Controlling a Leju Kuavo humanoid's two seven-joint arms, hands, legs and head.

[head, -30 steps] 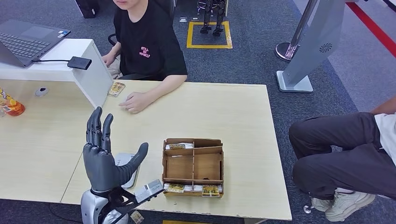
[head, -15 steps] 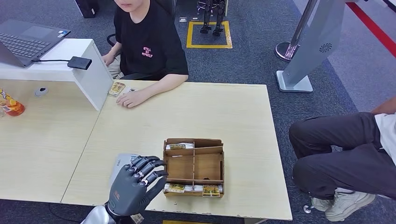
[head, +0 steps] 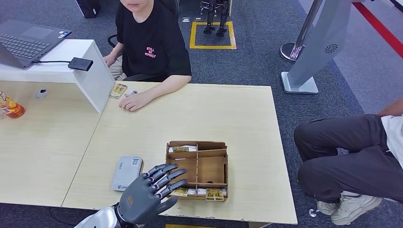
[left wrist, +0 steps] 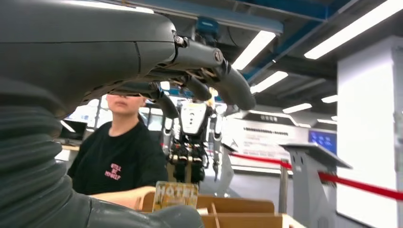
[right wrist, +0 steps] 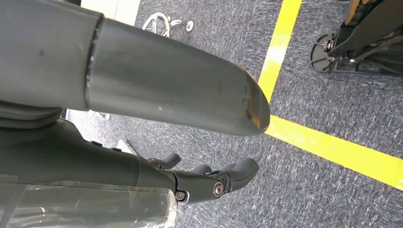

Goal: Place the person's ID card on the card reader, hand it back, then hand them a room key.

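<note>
Several room key cards (head: 196,192) sit in the front slot of the wooden box (head: 196,166) on the surface (head: 228,114), just ahead of the left robot hand (head: 147,194), whose fingers are spread and empty above that near edge. The card reader (head: 127,173) lies just beside it, while the right robot hand (right wrist: 190,180) hangs loosely open over the floor.

The left robot hand (head: 148,194), raised upright with fingers pointing up a second ago, has turned palm down and dropped low over the worktop's (head: 228,114) near edge; its spread fingers now reach the front left corner of the wooden tray (head: 196,169); the card reader (head: 126,172), earlier hidden behind the hand, lies uncovered; the seated person's hand (head: 131,100) has drawn back toward the card (head: 118,90).
</note>
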